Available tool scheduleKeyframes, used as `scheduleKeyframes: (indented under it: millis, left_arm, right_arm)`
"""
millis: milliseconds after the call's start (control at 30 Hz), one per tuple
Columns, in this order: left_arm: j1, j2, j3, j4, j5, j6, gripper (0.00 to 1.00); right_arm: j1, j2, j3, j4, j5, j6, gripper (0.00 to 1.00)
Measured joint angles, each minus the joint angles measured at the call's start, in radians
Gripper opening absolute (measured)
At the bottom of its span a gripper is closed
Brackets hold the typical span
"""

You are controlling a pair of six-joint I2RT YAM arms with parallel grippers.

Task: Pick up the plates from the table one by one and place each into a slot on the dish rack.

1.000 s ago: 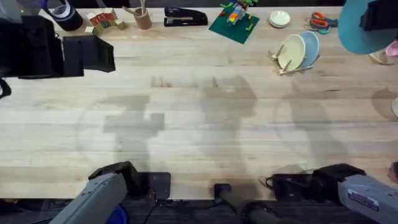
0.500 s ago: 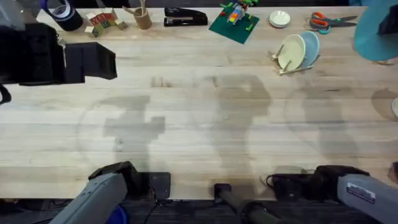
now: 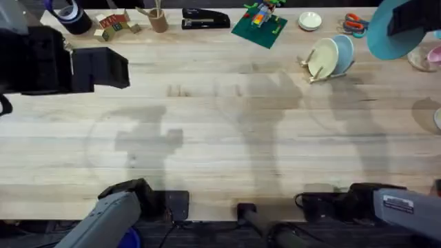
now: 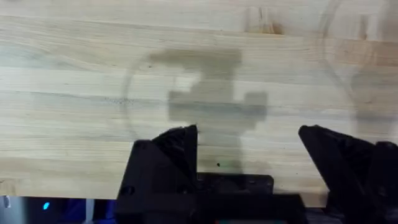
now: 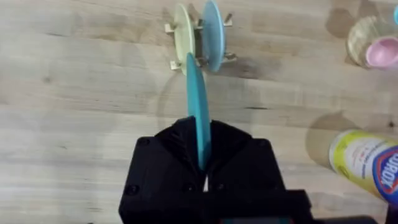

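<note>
**A:** What is your right hand (image 5: 204, 163) doing?

**B:** Your right hand is clamped on the rim of a small round turquoise-blue plate (image 5: 198, 106), which it holds on edge. In the overhead view the turquoise plate (image 3: 389, 34) hangs high near the far right corner of the light wooden plank tabletop (image 3: 220, 138), just to the right of the small light-wood dish rack (image 3: 318, 72).

**A:** What is already in the rack?

**B:** Two plates stand upright in its slots, side by side: a cream round plate (image 3: 322, 57) on the left and a pale blue round plate (image 3: 342, 53) on the right. From the right wrist camera, the plate you hold lines up edge-on with the rack (image 5: 199, 59), close to the cream plate (image 5: 183, 28) and the pale blue plate (image 5: 213, 34) but not between the pegs.

**A:** And your left hand?

**B:** Your left hand (image 4: 249, 149) hovers over bare tabletop at the far left, its black fingers (image 4: 177, 149) spread apart and holding nothing.

**A:** Anything near the plate?

**B:** A pink bowl (image 5: 380, 51) and a yellow wipes canister with a Clorox label (image 5: 364, 165) sit off to the side of the rack.
</note>
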Motion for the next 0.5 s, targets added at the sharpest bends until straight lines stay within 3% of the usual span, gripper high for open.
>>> scheduleKeyframes:
  millis: [300,500]
  left_arm:
    - [0.000,0.000,0.000,0.000,0.000,0.000,0.995]
    - [0.000,0.000,0.000,0.000,0.000,0.000,0.995]
  right_arm:
    - [-0.110,0.006,0.000,0.062,-0.090,-0.088,0.048]
    - [-0.131,0.008,0.000,0.095,-0.099,-0.115,0.048]
